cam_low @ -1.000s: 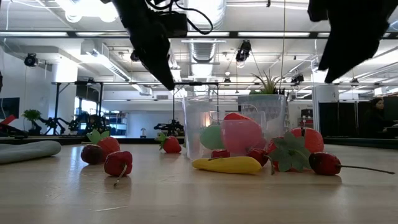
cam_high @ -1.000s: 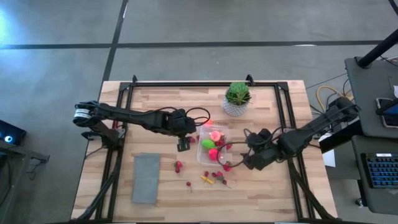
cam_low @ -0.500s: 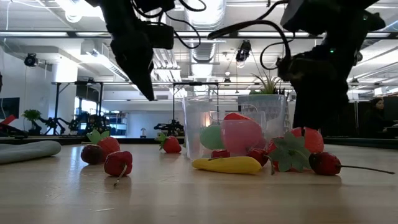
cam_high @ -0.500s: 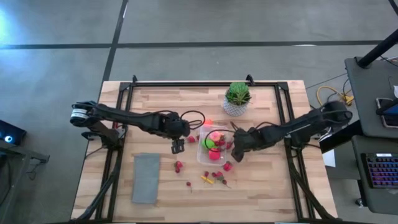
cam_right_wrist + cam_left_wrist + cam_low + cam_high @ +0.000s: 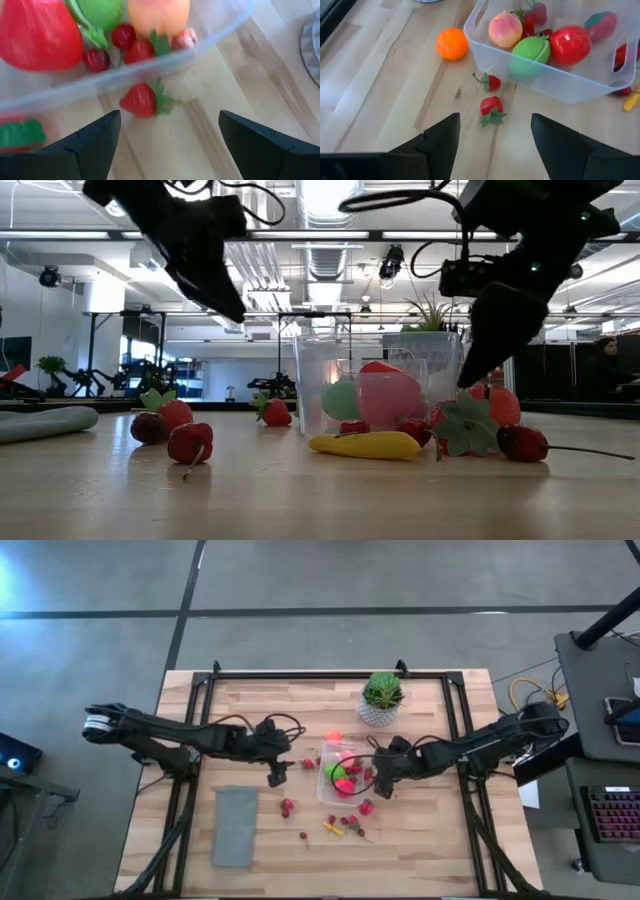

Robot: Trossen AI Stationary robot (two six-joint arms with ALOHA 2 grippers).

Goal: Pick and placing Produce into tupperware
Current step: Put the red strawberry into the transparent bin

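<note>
Two grippers are over the table, one on each side of the tub point(image 5: 342, 776). The left gripper point(image 5: 274, 778) hangs above the wood at the tub's 9 o'clock, jaws apart at a moderate gap, holding nothing. In the left wrist view its fingers point(image 5: 440, 142) frame bare table, with two small strawberries point(image 5: 490, 106) just ahead of them and an orange ball point(image 5: 452, 44) near the tub's corner, clear of its wall.

The right gripper point(image 5: 376, 783) hovers at the tub's 3 o'clock, just beside its rim, jaws wide and empty. In the right wrist view a strawberry point(image 5: 142, 100) lies on the table between its fingers point(image 5: 92, 142), just outside the tub wall; whether it touches the wall cannot be told.

The tub sits near the table's centre. Inside it are a red piece point(image 5: 569, 44), a green piece point(image 5: 530, 51), a peach piece point(image 5: 505, 29) and several small berries point(image 5: 122, 36).

More produce lies loose on the table: a dark berry point(image 5: 287, 807) at the tub's 8 o'clock, a yellow bit point(image 5: 332, 828) at its 6 o'clock, and a red piece point(image 5: 366, 807) at its 5 o'clock.

A grey pad point(image 5: 234, 825) lies flat at the table's 8 o'clock. A potted plant point(image 5: 381, 698) stands at the tub's 1 o'clock, apart from it.
</note>
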